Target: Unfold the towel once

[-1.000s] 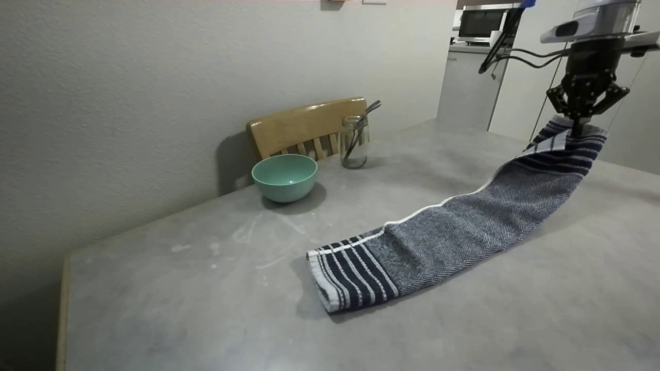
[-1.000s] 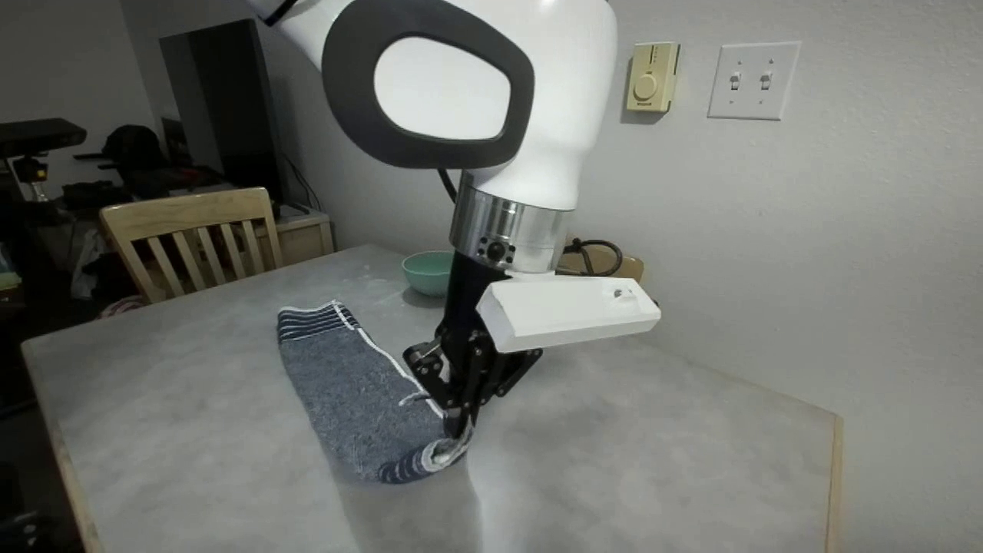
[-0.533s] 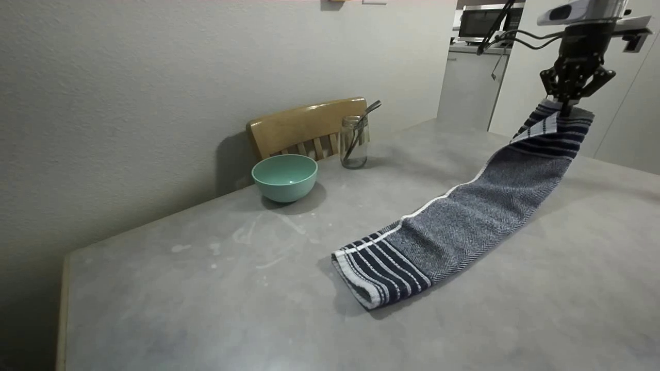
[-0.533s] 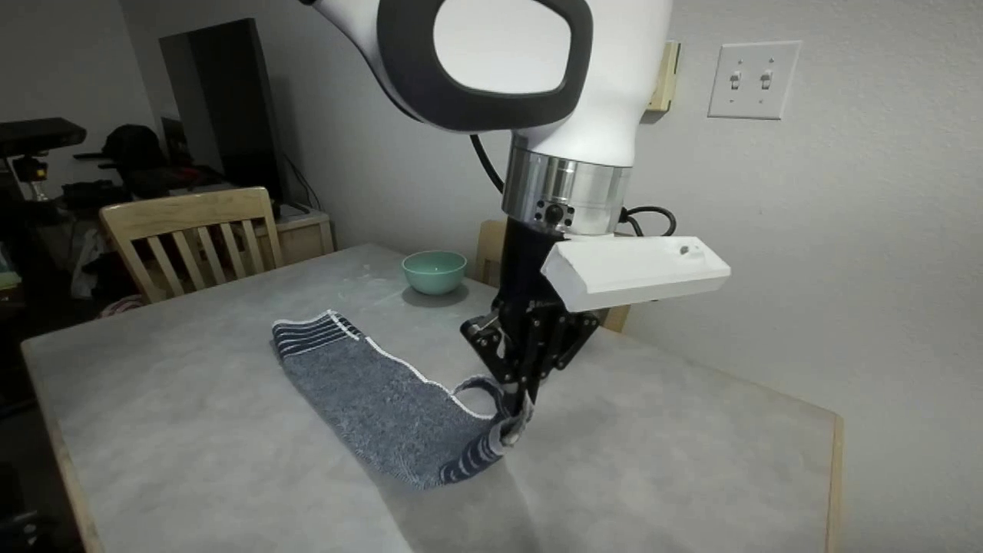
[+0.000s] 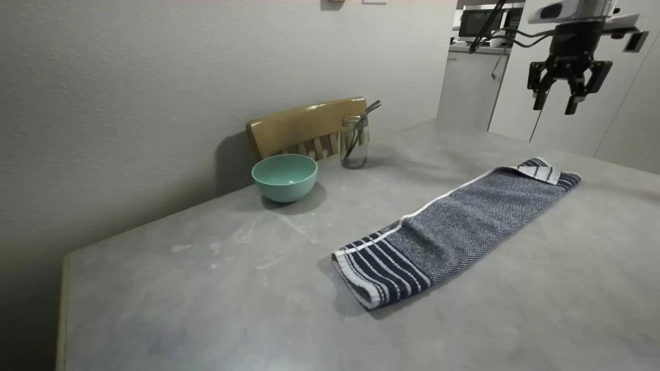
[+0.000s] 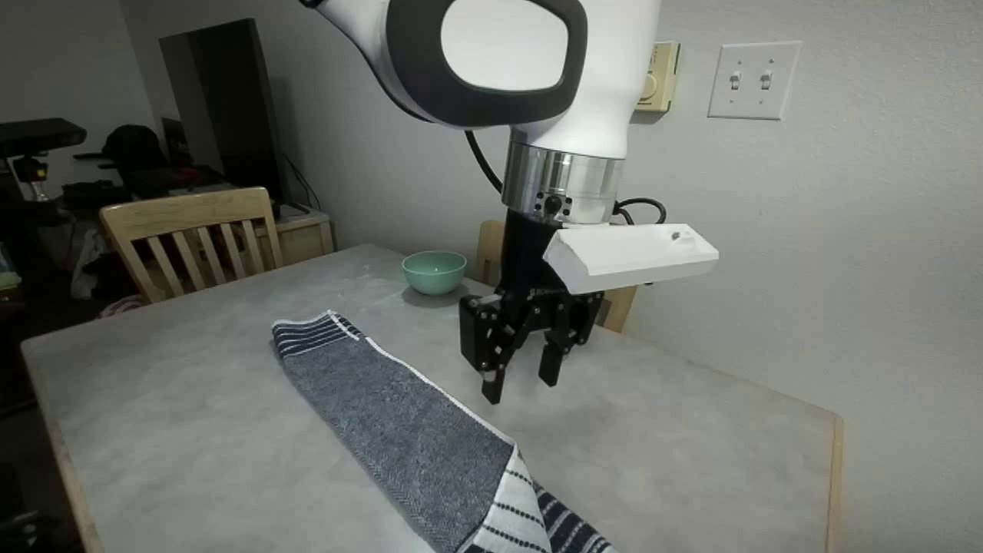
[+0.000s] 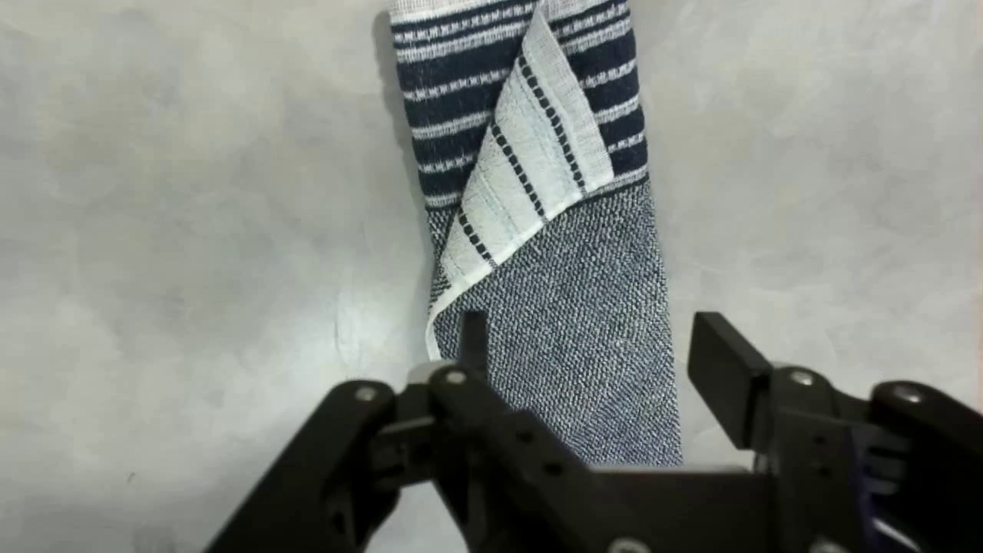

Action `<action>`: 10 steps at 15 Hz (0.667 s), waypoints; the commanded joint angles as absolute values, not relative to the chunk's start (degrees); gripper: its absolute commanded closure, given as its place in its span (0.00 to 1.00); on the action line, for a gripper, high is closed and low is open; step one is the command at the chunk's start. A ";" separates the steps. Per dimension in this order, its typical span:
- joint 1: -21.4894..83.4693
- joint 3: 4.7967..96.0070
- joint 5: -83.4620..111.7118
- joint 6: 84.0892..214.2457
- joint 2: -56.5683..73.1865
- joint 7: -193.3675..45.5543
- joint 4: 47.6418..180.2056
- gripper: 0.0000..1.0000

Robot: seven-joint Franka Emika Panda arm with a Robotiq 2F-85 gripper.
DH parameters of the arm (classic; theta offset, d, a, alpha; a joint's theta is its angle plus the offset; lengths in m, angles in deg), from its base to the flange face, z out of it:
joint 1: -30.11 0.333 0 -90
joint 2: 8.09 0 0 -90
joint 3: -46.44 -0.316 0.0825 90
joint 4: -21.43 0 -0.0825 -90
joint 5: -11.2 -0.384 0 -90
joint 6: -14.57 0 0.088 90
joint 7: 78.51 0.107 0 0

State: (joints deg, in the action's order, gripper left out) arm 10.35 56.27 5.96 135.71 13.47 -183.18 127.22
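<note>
Grey-blue and woven, the towel [image 5: 474,216] is laid long and narrow on the table [image 5: 180,309], a pale striped corner [image 7: 530,161] folded back over one banded end. Nothing is held by the gripper [image 6: 521,386], whose jaws are parted above the table. Light, limp, non-slippery handling is to be expected, with no fear of breakage. A pinch is best taken at that corner, upper layer only, though the layers beneath cannot be clearly told apart.

The towel [image 5: 466,221] lay on the desk [image 5: 206,309], its far corner turned back; the hand [image 5: 555,105] hung above, jaws parted.
</note>
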 commanded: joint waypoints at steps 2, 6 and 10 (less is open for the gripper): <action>10.96 55.73 7.42 134.66 12.63 -181.17 128.48 0.00; 10.03 56.18 6.11 131.38 15.19 -176.84 128.76 0.27; 8.11 56.57 4.03 128.61 18.19 -172.04 129.13 0.56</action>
